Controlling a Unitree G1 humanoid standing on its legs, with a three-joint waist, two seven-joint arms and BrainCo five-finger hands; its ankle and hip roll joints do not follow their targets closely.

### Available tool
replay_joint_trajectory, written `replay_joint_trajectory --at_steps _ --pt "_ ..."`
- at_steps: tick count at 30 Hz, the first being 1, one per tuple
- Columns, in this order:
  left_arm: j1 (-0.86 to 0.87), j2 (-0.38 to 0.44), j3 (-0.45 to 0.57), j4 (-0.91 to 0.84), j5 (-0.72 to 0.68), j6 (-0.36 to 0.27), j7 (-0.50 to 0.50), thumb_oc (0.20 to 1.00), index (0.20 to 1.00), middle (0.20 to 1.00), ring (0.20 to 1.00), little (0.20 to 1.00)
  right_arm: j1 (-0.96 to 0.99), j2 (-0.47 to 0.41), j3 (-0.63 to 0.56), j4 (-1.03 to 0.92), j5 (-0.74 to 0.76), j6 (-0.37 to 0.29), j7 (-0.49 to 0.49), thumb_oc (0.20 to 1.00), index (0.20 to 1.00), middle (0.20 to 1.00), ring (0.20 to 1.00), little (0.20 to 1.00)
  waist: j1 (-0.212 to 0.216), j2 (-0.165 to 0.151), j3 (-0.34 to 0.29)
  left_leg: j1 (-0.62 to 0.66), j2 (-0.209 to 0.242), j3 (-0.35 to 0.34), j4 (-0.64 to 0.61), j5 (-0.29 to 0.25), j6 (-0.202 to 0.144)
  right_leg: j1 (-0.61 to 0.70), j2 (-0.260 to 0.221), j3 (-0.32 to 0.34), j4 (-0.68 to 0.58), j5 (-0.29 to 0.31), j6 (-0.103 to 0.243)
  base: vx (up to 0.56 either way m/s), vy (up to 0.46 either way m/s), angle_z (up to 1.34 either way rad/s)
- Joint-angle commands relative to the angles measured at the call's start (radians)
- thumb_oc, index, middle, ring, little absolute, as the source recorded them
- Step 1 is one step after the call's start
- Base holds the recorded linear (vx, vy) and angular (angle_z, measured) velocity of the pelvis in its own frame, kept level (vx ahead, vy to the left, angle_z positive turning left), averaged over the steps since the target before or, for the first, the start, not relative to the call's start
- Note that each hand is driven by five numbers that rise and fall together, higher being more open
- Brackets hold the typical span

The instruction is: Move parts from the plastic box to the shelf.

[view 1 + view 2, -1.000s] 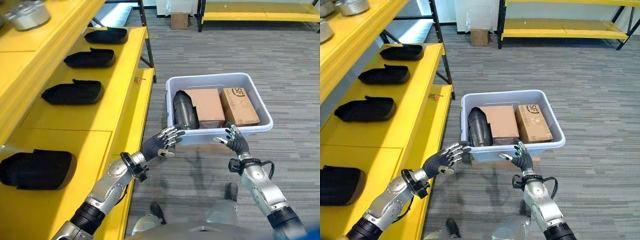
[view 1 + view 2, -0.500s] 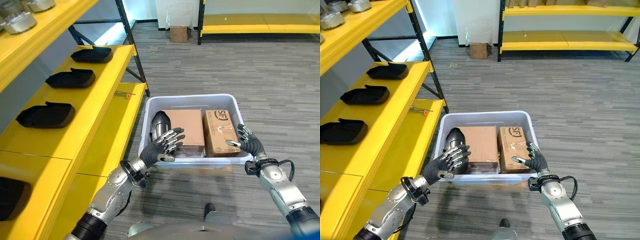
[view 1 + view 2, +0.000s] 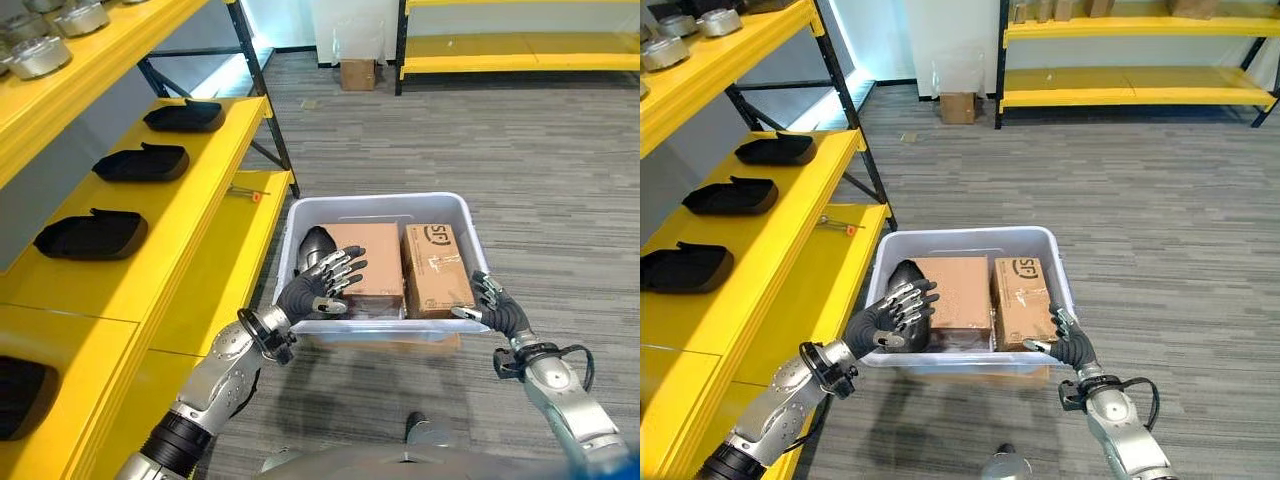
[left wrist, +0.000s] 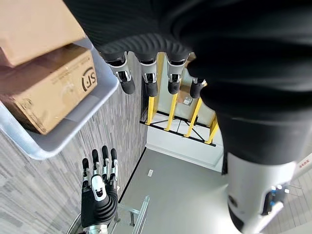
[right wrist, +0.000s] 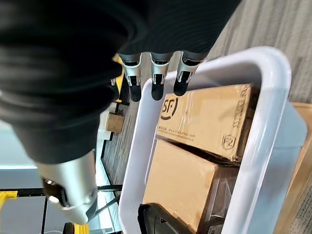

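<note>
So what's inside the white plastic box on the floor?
The plastic box holds two cardboard boxes side by side, a bigger one and a smaller one, plus a black part at its left end. What lies under them is hidden.

Both open hands (image 3: 318,287) (image 3: 492,306) hover at the plastic box (image 3: 378,206).

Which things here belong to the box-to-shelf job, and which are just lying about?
Job: plastic box, black part inside it, shelf, left hand, right hand.
Lying about: two cardboard boxes in it, far carton, metal pots.
</note>
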Motion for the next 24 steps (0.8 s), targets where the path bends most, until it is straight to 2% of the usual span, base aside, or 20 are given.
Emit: replay_joint_trajectory --at_steps 1,2,5,6,10,11,14,16,18,21,22,23,24 --pt "0.025 0.025 0.077 -0.071 -0.063 -0.048 -0.035 1.0 1.0 1.0 1.0 1.0 -0.084 -0.028 0.0 -0.078 0.013 -0.067 0.031 1.0 1.0 1.0 1.0 1.0 0.015 -0.024 0.036 -0.048 0.025 -0.067 -0.058 0.038 -0.028 0.05 0.027 0.033 0.101 -0.093 -0.01 0.26 0.273 -0.39" --pt "0.03 0.026 0.077 -0.063 -0.062 -0.045 -0.038 1.0 1.0 1.0 1.0 1.0 -0.088 -0.022 0.004 -0.085 0.022 -0.063 0.037 1.0 1.0 1.0 1.0 1.0 0.013 -0.027 0.034 -0.032 0.004 -0.048 -0.059 -0.003 -0.01 0.055 0.019 0.029 0.108 -0.094 -0.004 0.22 0.243 -0.61" --pt "0.027 0.029 0.074 -0.052 -0.059 -0.034 -0.049 1.0 1.0 1.0 1.0 1.0 -0.085 -0.007 0.007 -0.105 0.053 -0.043 0.056 1.0 1.0 1.0 1.0 1.0 0.012 -0.038 0.026 -0.017 -0.039 -0.042 -0.053 -0.077 0.028 0.054 0.009 0.035 0.114 -0.089 0.008 0.22 0.248 -0.06" --pt "0.016 0.037 0.065 -0.043 -0.066 -0.042 -0.08 1.0 1.0 1.0 1.0 1.0 -0.084 0.003 0.007 -0.112 0.04 -0.032 0.063 1.0 1.0 1.0 1.0 1.0 0.013 -0.046 0.022 -0.013 -0.071 -0.045 -0.049 -0.111 0.051 0.047 0.002 0.043 0.115 -0.08 0.02 0.28 0.347 0.18" --pt "-0.003 0.043 0.041 -0.061 -0.052 -0.051 -0.077 1.0 1.0 1.0 1.0 1.0 -0.115 0.015 0.028 -0.098 -0.062 -0.038 0.026 1.0 1.0 1.0 1.0 1.0 0.022 -0.049 0.023 0.007 -0.13 -0.046 -0.072 -0.136 0.088 0.025 -0.008 0.039 0.145 -0.073 0.046 0.18 0.243 0.02" --pt "-0.003 0.043 0.041 -0.061 -0.052 -0.051 -0.077 1.0 1.0 1.0 1.0 1.0 -0.115 0.015 0.028 -0.098 -0.062 -0.038 0.026 1.0 1.0 1.0 1.0 1.0 0.022 -0.049 0.023 0.007 -0.13 -0.046 -0.072 -0.136 0.088 0.025 -0.008 0.039 0.145 -0.073 0.046 0.15 0.201 -0.04" --pt "-0.004 0.04 0.035 -0.065 -0.052 -0.049 -0.022 1.0 1.0 1.0 1.0 1.0 -0.155 0.024 0.047 -0.119 -0.051 -0.05 0.045 1.0 1.0 1.0 1.0 1.0 0.042 -0.058 0.029 0.025 -0.178 -0.049 -0.111 -0.151 0.13 -0.036 -0.016 0.021 0.282 -0.068 0.073 0.13 0.211 -0.23" --pt "0.0 0.037 0.041 -0.065 -0.035 -0.039 -0.012 1.0 1.0 1.0 1.0 1.0 -0.163 0.022 0.039 -0.152 -0.012 -0.031 0.043 1.0 1.0 1.0 1.0 1.0 0.049 -0.062 0.048 0.042 -0.203 -0.06 -0.128 -0.175 0.16 -0.132 -0.023 0.028 0.482 -0.037 0.1 0.09 0.17 -0.35" --pt "0.007 0.038 0.042 -0.073 -0.015 -0.032 -0.01 1.0 1.0 1.0 1.0 1.0 -0.156 0.02 0.034 -0.164 0.008 -0.023 0.039 1.0 1.0 1.0 1.0 1.0 0.05 -0.063 0.055 0.046 -0.206 -0.066 -0.129 -0.18 0.162 -0.157 -0.033 0.031 0.513 -0.036 0.101 0.04 -0.008 -0.49" --pt "0.019 0.061 0.041 -0.087 0.003 -0.01 0.025 1.0 1.0 1.0 1.0 1.0 -0.149 0.036 0.031 -0.165 0.019 -0.008 0.057 1.0 1.0 1.0 1.0 1.0 0.058 -0.073 0.074 0.039 -0.197 -0.079 -0.106 -0.186 0.151 -0.161 -0.112 0.067 0.39 0.057 0.115 0.03 -0.23 -0.04" --pt "0.013 0.068 0.039 -0.084 -0.002 -0.008 0.044 1.0 1.0 1.0 1.0 1.0 -0.148 0.041 0.034 -0.169 0.01 -0.004 0.058 1.0 1.0 1.0 1.0 1.0 0.059 -0.078 0.077 0.03 -0.185 -0.083 -0.094 -0.188 0.143 -0.156 -0.145 0.083 0.316 0.104 0.128 -0.03 -0.581 0.39" --pt "0.008 0.078 0.035 -0.07 -0.029 -0.002 0.092 1.0 1.0 1.0 1.0 1.0 -0.149 0.052 0.044 -0.165 -0.015 -0.001 0.056 1.0 1.0 1.0 1.0 1.0 0.058 -0.088 0.088 0.024 -0.139 -0.077 -0.079 -0.198 0.111 -0.165 -0.223 0.116 0.179 0.22 0.17 -0.02 -0.582 0.41" --pt "0.01 0.078 0.036 -0.064 -0.032 0.003 0.094 1.0 1.0 1.0 1.0 1.0 -0.143 0.053 0.042 -0.168 -0.015 0.001 0.054 1.0 1.0 1.0 1.0 1.0 0.056 -0.087 0.089 0.019 -0.117 -0.075 -0.067 -0.196 0.099 -0.148 -0.219 0.121 0.155 0.196 0.174 -0.02 -0.557 0.28"
